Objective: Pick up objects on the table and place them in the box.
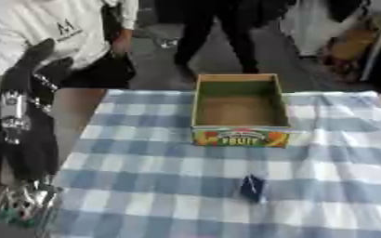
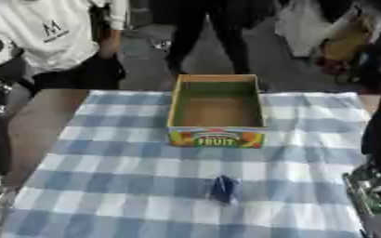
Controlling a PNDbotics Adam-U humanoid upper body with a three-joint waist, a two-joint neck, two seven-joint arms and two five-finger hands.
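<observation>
Small dark blue object (image 1: 252, 187), shape unclear, maybe a pouch or wrapped packet, sits alone on the blue-and-white checked tablecloth (image 1: 145, 176), near side of the table, roughly centre. It is in front of the open cardboard box with the "FRUIT" print on its front wall (image 1: 241, 138), apart from it with bare cloth between. It looks to be the only pickable item in view.

Box is open-topped, looks empty, plain brown floor visible. Its open top faces up toward the head camera, so a drop from above should work. Judgement: pick not started, nothing is held and nothing is in the box.

Left hand (image 1: 41, 55) is raised at the left edge beyond the table's side, black arm with silver joints below it, well apart from the blue object. Fingers look extended rather than curled, holding nothing. Right hand: only a dark forearm and some metallic hardware show at the right edge of the right eye view; the hand itself is not identifiable, so I cannot tell its finger state.

Path from object to box is clear cloth, no obstacle. Only the box's front wall needs clearing on the way in. People stand past the far table edge, not touching anything.
</observation>
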